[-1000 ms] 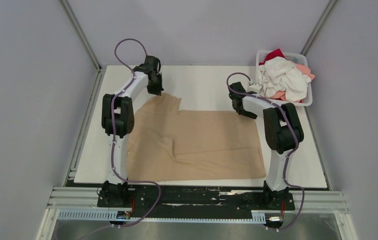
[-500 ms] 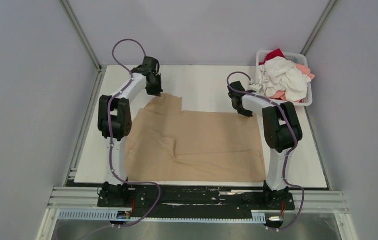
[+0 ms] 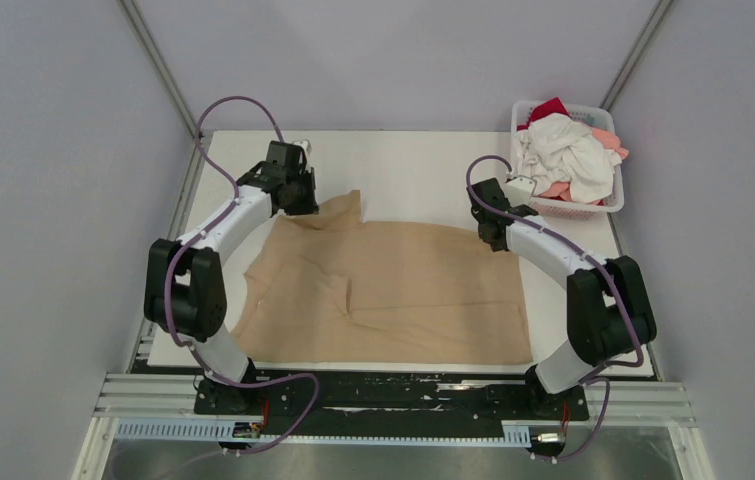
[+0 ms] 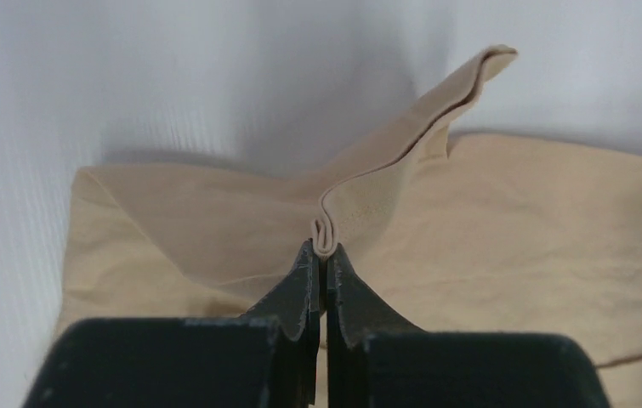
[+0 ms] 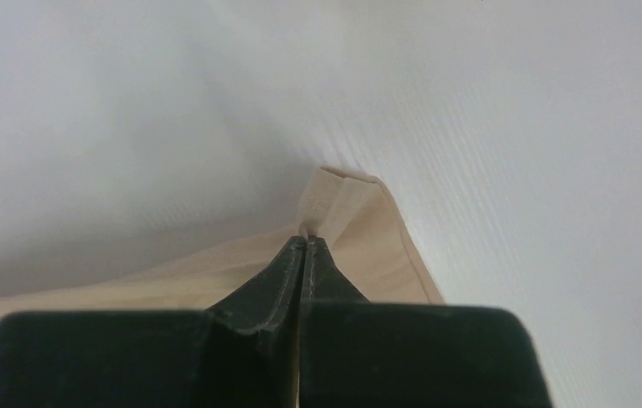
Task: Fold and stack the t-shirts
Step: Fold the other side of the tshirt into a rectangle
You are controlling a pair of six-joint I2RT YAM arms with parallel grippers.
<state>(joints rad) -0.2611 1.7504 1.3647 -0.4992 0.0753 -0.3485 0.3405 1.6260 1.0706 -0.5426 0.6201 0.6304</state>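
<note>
Tan-beige tee lies spread, creased toward its left.

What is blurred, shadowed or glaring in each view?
Top external: even light, sharp, no glare. Left wrist: the left gripper is soft-edged, the tan t-shirt fold sharp, a soft shadow behind it. Right wrist: the right gripper dark and soft, the table hazy.

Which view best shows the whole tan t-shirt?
The top external view: the tan t-shirt lies spread out, almost its whole outline visible. The left wrist view shows only a pinched fold; the right wrist view, only a pinched corner.
</note>
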